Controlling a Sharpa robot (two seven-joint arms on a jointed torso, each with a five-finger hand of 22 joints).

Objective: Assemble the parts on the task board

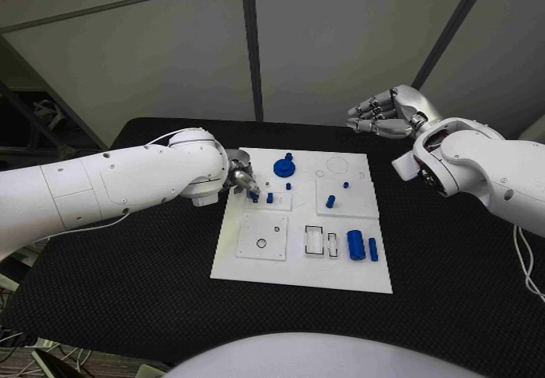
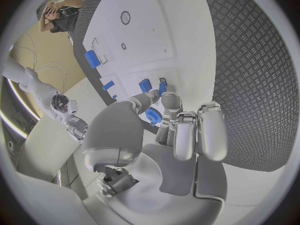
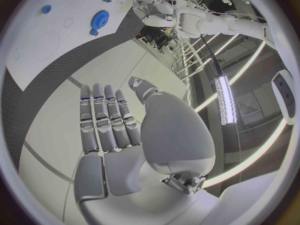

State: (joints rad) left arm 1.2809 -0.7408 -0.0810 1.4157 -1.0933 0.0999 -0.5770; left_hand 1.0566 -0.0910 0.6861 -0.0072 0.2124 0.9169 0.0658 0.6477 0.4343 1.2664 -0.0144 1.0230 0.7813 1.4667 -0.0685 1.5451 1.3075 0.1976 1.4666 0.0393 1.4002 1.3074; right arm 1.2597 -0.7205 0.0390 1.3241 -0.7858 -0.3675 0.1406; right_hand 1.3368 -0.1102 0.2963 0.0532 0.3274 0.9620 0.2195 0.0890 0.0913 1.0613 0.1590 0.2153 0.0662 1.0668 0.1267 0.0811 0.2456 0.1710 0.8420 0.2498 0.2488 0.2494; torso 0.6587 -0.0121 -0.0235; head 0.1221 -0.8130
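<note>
Nearby, blue gear (pegs around) beside left hand.

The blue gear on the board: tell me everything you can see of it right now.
The blue gear is a toothed disc, plastic by its look, with a raised hub in its middle. It lies flat near the far edge of the white task board, in its left half. No hand touches it: the left hand works just beside it, over small blue pegs. The right hand is raised beyond the board, well away. The right wrist view shows its teeth clearly.
</note>
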